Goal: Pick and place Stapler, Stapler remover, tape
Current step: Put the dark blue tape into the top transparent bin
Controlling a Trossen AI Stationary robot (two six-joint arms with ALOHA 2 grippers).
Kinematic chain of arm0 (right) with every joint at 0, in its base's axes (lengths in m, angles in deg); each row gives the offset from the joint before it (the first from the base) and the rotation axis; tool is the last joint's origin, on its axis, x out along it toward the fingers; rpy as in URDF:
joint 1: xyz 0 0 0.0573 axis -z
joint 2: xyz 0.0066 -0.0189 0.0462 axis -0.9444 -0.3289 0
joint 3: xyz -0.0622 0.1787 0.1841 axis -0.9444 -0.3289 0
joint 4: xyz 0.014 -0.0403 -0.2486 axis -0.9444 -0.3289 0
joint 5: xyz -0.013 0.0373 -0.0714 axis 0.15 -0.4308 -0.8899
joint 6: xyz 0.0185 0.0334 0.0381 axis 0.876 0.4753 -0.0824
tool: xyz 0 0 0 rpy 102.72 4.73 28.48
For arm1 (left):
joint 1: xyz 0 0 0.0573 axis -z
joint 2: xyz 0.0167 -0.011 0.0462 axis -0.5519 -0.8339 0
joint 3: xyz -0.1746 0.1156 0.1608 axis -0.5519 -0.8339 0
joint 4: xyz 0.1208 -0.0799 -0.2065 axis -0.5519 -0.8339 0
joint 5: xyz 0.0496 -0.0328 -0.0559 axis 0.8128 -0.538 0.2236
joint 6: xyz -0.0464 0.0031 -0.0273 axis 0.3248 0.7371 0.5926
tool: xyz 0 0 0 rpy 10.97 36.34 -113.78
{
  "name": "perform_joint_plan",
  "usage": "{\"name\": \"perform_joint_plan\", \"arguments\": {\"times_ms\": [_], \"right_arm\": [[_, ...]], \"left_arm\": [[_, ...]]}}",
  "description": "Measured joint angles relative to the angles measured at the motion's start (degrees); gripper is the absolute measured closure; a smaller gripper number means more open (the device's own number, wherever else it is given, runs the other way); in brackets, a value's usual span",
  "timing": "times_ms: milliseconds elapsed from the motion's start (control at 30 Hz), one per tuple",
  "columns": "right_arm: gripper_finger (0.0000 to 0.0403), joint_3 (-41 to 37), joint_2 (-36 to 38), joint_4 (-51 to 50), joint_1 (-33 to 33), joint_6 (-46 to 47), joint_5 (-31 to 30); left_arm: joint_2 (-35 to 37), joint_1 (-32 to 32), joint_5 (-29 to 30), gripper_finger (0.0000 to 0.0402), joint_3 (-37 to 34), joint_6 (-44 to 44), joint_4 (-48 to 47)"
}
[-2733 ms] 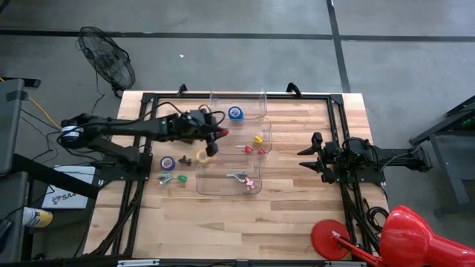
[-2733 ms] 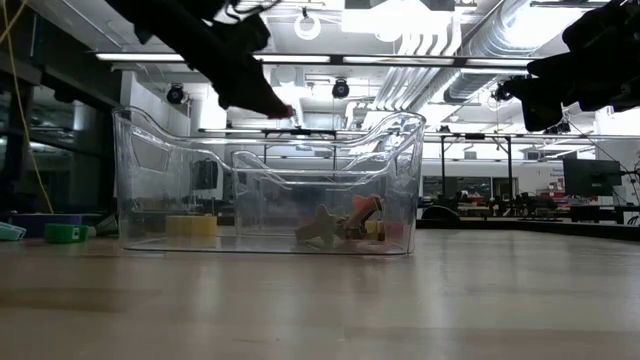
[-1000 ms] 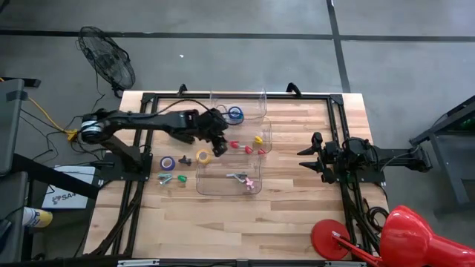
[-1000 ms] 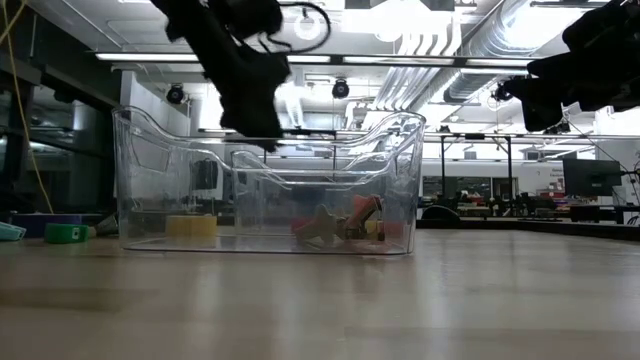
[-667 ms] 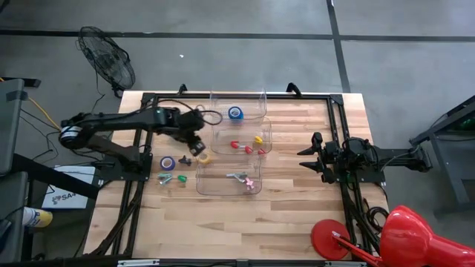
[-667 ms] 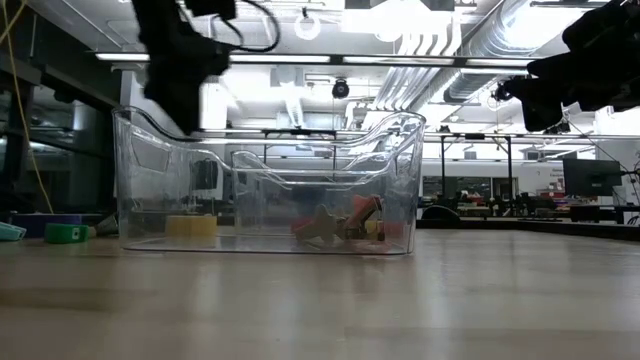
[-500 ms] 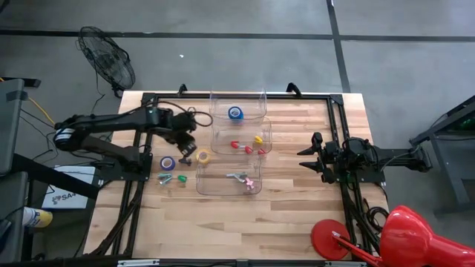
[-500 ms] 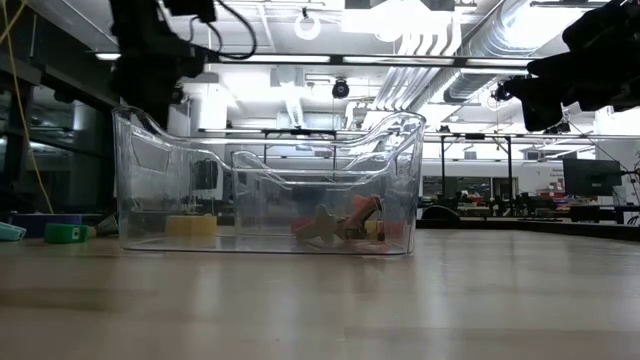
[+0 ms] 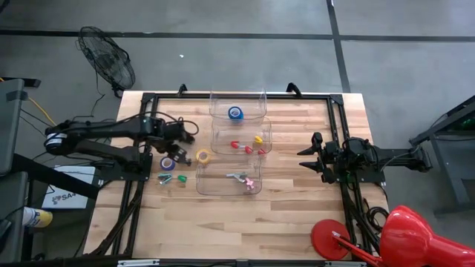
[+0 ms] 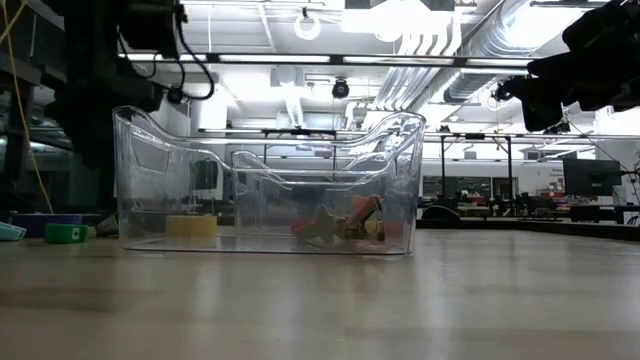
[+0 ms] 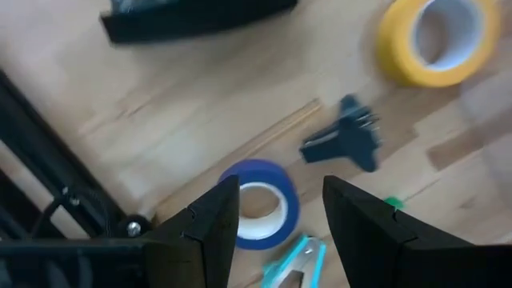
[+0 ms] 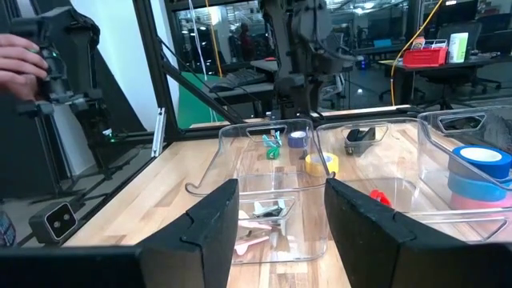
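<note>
My left gripper (image 9: 178,150) is open and hovers above the table left of the bins. In the left wrist view its fingers (image 11: 280,188) stand over a blue tape roll (image 11: 260,204) lying flat on the wood, without touching it. A yellow tape roll (image 11: 436,40) and a small black staple remover (image 11: 344,144) lie beyond it. Another blue roll (image 9: 235,113) sits in the far clear bin. Red and yellow staple removers (image 9: 249,146) lie in the middle bin, and staplers (image 9: 241,178) in the near bin. My right gripper (image 9: 303,159) waits open at the table's right.
Three clear bins (image 9: 237,96) stand in a row from far to near at the table's middle. A teal item (image 9: 165,178) and a green one (image 9: 181,179) lie near the blue roll. Black frame rails (image 9: 141,148) run along both sides. Bare wood spreads toward the near edge.
My left gripper has drawn back from the left end of the middle bin toward the table's left and near edges and has come down, ending over the blue roll on the wood. It carries nothing. The red item it held before now lies in the middle bin; the other things in the bins lie as before.
</note>
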State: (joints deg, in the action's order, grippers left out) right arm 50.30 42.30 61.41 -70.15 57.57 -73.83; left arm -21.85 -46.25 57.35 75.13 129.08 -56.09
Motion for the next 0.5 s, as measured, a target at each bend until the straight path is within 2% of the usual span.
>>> {"name": "perform_joint_plan", "arguments": {"times_ms": [500], "right_arm": [[0.0226,0.0,0.0,0.0,0.0,0.0,0.0]], "left_arm": [[0.1,0.0,-1.6,0.0225,-9.0,5.2,3.4]]}}
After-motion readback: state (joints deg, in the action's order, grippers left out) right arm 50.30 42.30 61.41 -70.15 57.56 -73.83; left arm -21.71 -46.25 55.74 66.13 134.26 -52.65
